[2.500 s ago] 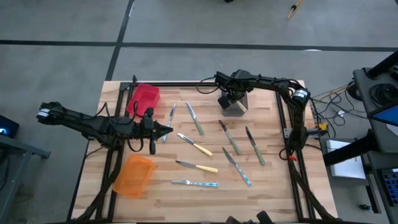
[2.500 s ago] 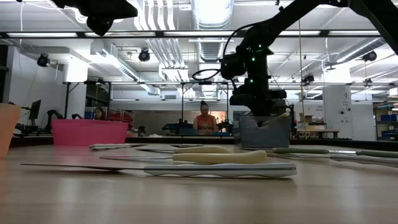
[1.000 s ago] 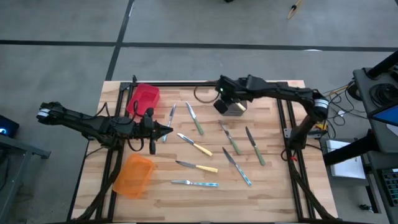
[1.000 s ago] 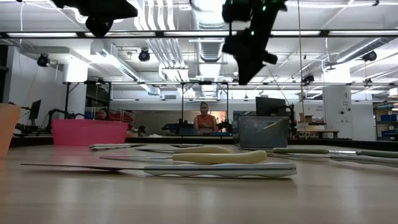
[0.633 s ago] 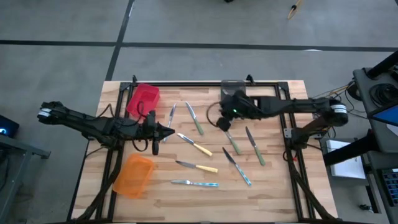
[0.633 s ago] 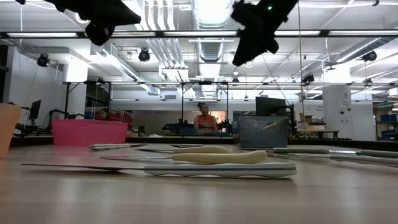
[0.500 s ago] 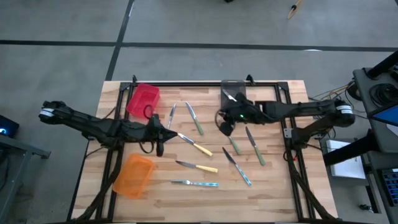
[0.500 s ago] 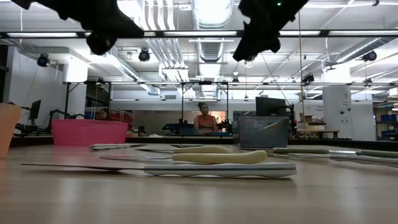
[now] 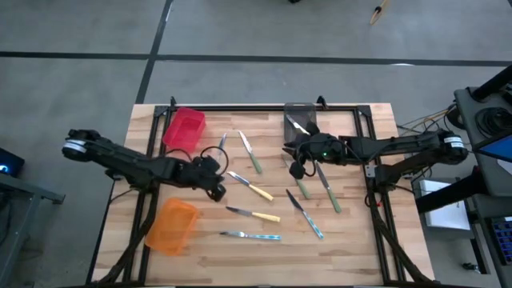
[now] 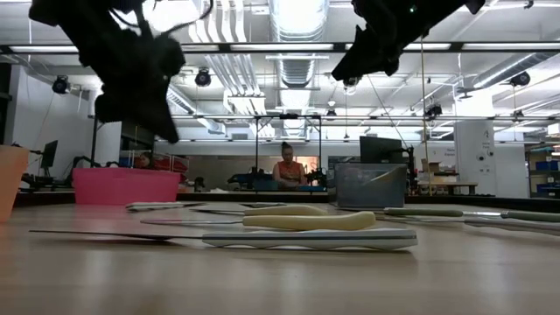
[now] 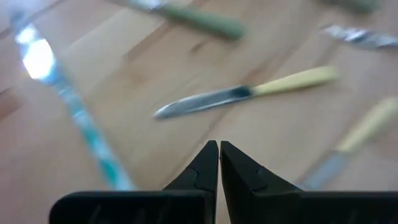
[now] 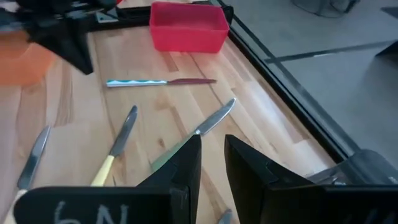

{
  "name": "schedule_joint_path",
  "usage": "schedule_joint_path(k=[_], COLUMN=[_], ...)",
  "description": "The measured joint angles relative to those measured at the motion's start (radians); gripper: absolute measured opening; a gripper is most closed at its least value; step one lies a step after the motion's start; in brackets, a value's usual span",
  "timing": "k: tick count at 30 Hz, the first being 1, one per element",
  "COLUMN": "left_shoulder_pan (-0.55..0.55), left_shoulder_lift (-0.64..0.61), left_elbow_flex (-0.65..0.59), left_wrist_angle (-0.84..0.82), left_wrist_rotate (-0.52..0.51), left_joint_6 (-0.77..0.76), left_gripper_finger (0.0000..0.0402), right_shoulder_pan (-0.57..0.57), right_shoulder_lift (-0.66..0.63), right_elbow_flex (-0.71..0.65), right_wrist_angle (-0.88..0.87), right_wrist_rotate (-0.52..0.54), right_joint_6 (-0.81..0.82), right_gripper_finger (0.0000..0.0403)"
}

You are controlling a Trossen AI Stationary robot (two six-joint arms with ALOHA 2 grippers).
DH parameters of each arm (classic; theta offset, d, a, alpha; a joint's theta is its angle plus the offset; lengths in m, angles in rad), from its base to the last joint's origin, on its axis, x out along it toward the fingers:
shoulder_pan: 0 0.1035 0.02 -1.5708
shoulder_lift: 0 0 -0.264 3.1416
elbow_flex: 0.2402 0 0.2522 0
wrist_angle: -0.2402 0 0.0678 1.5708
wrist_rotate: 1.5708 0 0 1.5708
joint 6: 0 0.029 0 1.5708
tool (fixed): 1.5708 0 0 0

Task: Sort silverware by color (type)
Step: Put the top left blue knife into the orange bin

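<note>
Several slim knives lie flat on the wooden table. In the high view there are yellow-handled ones (image 9: 250,186) (image 9: 254,214), light-blue ones (image 9: 219,148) (image 9: 251,236) (image 9: 306,214) and green ones (image 9: 250,152) (image 9: 298,180) (image 9: 328,188). My left gripper (image 9: 216,190) hangs shut above the table beside the upper yellow-handled knife (image 11: 249,93), touching nothing. My right gripper (image 9: 294,168) hovers over the green-handled knives near the table's middle. Its fingers (image 12: 211,140) stand a narrow gap apart and hold nothing.
A grey bin (image 9: 298,118) at the far edge has a knife in it. A red bin (image 9: 184,128) sits far left and an orange bin (image 9: 172,226) near left. A black frame edges the table. A person sits far behind in the low view (image 10: 286,171).
My right gripper has swung from the grey bin at the far edge toward the near side and now hangs over the green-handled knives. My left gripper has come down lower, beside the yellow-handled knife. No knife has moved.
</note>
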Motion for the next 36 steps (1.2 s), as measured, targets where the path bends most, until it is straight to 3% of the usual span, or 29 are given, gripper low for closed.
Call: schedule_joint_path(k=[3,12,20,30,36], left_shoulder_pan=[0.048,0.182,0.198,0.289,0.333], left_shoulder_lift=[0.037,0.131,0.182,0.213,0.208], left_elbow_flex=[0.028,0.033,0.051,0.102,0.127], left_wrist_angle=[-0.109,-0.124,-0.123,-0.123,-0.142], left_wrist_rotate=[0.021,0.099,0.114,0.295,0.320], left_joint_6=[-0.040,-0.007,0.017,0.165,0.193], left_gripper_finger=[0.0000,0.0000,0.0000,0.0000,0.0000], right_shoulder_pan=[0.000,-0.005,-0.011,-0.012,-0.015], right_shoulder_lift=[0.000,0.001,0.001,0.001,0.000], right_elbow_flex=[0.012,0.015,0.015,0.005,-0.011], right_wrist_angle=[0.007,0.005,0.003,-0.005,-0.005], right_wrist_rotate=[0.000,0.000,0.001,-0.022,-0.076], right_joint_6=[-0.027,-0.128,-0.173,-0.228,-0.287], right_gripper_finger=[0.0062,0.0059,0.0059,0.0059,0.0059])
